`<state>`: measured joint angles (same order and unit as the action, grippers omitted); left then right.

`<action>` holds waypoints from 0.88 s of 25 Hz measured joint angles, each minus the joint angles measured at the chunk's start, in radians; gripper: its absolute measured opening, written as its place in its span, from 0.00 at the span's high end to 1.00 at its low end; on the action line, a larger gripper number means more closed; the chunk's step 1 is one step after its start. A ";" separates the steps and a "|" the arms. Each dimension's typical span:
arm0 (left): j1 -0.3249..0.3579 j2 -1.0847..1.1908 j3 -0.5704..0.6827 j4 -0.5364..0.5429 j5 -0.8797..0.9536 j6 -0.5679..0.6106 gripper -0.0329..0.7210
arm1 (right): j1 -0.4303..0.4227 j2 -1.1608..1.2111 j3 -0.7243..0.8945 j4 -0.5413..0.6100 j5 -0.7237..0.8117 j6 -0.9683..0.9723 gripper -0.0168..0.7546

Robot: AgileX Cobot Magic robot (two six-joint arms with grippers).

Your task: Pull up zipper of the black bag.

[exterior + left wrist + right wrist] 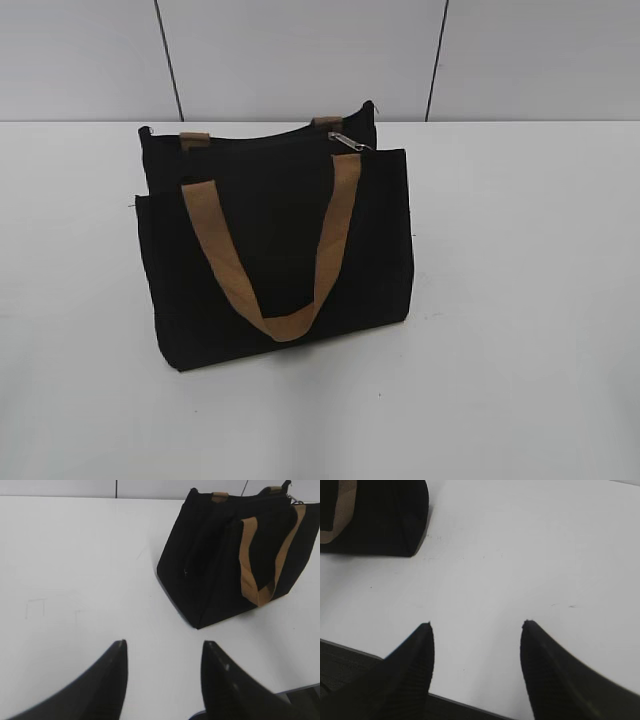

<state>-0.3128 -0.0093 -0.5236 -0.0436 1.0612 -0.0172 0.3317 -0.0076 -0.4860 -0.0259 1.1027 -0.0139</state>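
The black bag (275, 250) stands upright in the middle of the white table, its tan handle hanging down its front. The zipper's silver pull tab (347, 141) sits at the right end of the bag's top edge. The bag also shows in the left wrist view (220, 565), upper right, with the zipper (297, 501) at its top right corner. In the right wrist view only a bottom corner of the bag (385, 515) shows, upper left. My left gripper (164, 647) is open and empty, well short of the bag. My right gripper (477, 625) is open and empty over bare table. Neither arm shows in the exterior view.
The white table (530, 300) spreads on all sides of the bag. A grey panelled wall (300, 50) stands behind it. The table's near edge (460, 702) runs just under my right gripper.
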 joint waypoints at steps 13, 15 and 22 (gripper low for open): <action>0.128 0.000 0.000 0.000 0.000 0.000 0.48 | -0.076 0.000 0.000 0.008 -0.003 0.000 0.42; 0.188 0.000 0.001 0.000 0.000 0.000 0.48 | -0.125 0.000 0.000 0.009 -0.003 0.000 0.42; 0.294 0.000 0.002 0.000 0.000 0.000 0.48 | -0.277 0.000 0.000 0.009 -0.003 0.000 0.42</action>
<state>-0.0188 -0.0093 -0.5221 -0.0432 1.0609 -0.0172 0.0548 -0.0076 -0.4860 -0.0172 1.0995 -0.0137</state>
